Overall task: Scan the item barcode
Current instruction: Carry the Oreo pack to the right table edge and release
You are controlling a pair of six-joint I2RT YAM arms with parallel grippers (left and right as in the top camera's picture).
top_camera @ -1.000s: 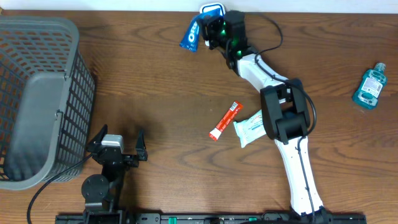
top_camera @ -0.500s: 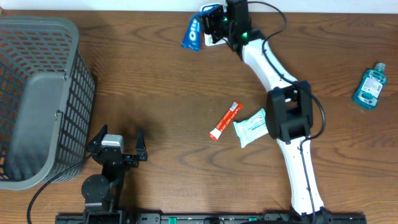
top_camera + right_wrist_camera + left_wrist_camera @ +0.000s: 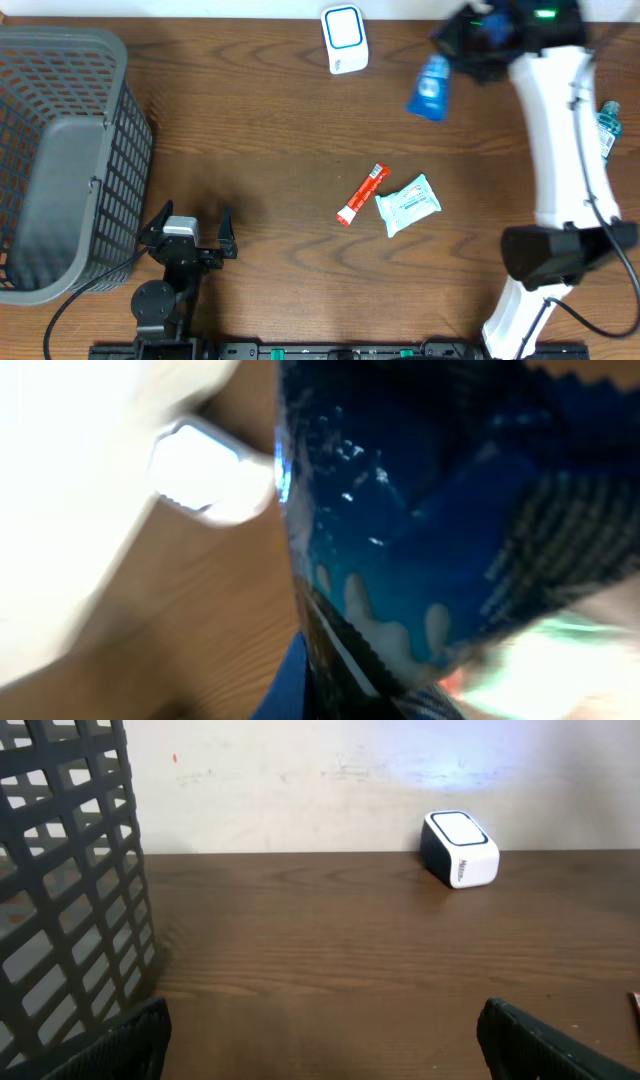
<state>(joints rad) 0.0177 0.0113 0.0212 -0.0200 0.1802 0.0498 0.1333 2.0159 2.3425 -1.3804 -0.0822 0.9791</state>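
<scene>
Two tools, two states: the right tool (image 3: 468,42), in the upper right of the overhead view, is clamped on a blue snack packet (image 3: 430,90), held over the counter (image 3: 260,120) to the right of the white scanner (image 3: 342,38) and well apart from it. The left tool (image 3: 190,235), at lower left beside the basket (image 3: 60,150), stands with jaws apart and empty. To scan well, I judge the packet's barcode face should be turned toward the scanner's window, brought near, and held steady without loosening the clamp. Only the overhead view clearly shows the red sachet (image 3: 362,194) and wipes pack (image 3: 407,205) lying mid-counter. The left wrist view shows the scanner side-on before the wall. The right wrist view gives blurred blue print, with no barcode legible.
</scene>
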